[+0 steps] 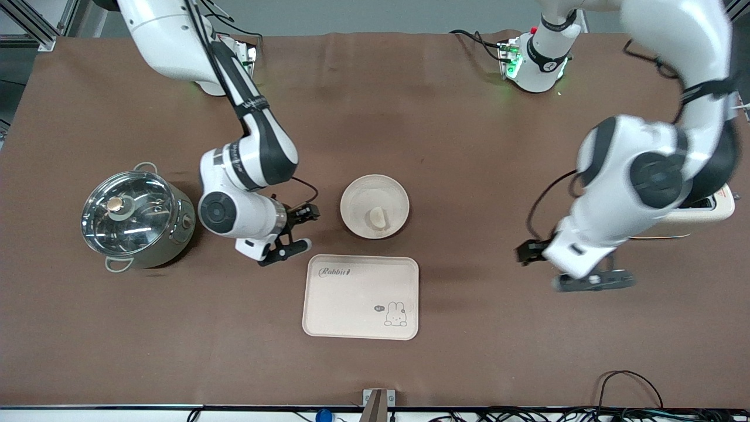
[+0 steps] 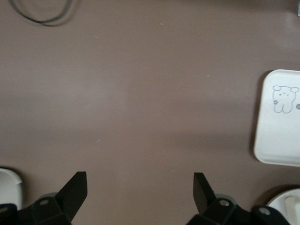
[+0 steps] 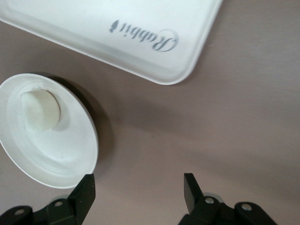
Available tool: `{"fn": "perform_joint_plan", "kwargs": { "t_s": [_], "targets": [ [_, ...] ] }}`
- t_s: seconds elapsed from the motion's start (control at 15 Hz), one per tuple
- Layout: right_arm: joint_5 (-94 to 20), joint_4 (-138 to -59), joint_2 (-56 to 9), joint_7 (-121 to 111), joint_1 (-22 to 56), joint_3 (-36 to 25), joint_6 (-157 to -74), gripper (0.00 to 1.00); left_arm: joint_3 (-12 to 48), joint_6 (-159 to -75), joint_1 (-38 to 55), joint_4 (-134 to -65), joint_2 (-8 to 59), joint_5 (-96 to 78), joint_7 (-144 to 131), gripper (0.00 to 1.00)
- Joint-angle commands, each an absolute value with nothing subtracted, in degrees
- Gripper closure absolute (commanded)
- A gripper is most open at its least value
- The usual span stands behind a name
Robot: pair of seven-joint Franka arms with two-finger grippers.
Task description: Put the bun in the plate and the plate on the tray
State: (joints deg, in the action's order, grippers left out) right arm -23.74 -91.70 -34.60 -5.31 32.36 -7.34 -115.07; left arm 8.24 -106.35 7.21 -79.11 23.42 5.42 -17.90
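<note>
The bun (image 1: 378, 218) lies inside the round plate (image 1: 357, 196) at the table's middle. The tray (image 1: 361, 297) with the rabbit print lies flat just nearer to the front camera than the plate, with nothing on it. My right gripper (image 1: 307, 228) is open and empty, low beside the plate toward the right arm's end. The right wrist view shows its gripper (image 3: 138, 192), the plate (image 3: 70, 164), the bun (image 3: 41, 110) and the tray's corner (image 3: 117, 33). My left gripper (image 1: 538, 269) is open and empty over bare table toward the left arm's end. The left wrist view shows its gripper (image 2: 139, 187) and the tray (image 2: 281, 131).
A steel pot with a glass lid (image 1: 136, 218) stands toward the right arm's end. A cream appliance (image 1: 709, 211) sits under the left arm near the table's edge. Cables (image 1: 630, 381) lie along the edge nearest the front camera.
</note>
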Motion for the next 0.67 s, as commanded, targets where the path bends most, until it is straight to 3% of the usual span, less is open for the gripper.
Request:
{"fn": "perform_joint_plan", "kwargs": {
  "t_s": [0.0,0.47,0.6],
  "targets": [
    [-27.59,-91.41,-37.26,-5.97,33.4,-5.55,-118.46,0.23,8.97,-98.12,5.98,-81.3,14.18,5.54,-15.39,0.0],
    [-29.62,-91.49,-41.04,-6.5,33.49,-0.97,-123.75,0.34,8.79,-91.94,2.12,-81.65,5.55,4.66,-10.39,0.0],
    [-29.79,-91.49,-41.57,-6.5,33.84,-0.97,-123.92,0.39,12.72,-91.67,-2.17,-83.14,4.4,4.57,-10.02,0.0]
  ]
}}
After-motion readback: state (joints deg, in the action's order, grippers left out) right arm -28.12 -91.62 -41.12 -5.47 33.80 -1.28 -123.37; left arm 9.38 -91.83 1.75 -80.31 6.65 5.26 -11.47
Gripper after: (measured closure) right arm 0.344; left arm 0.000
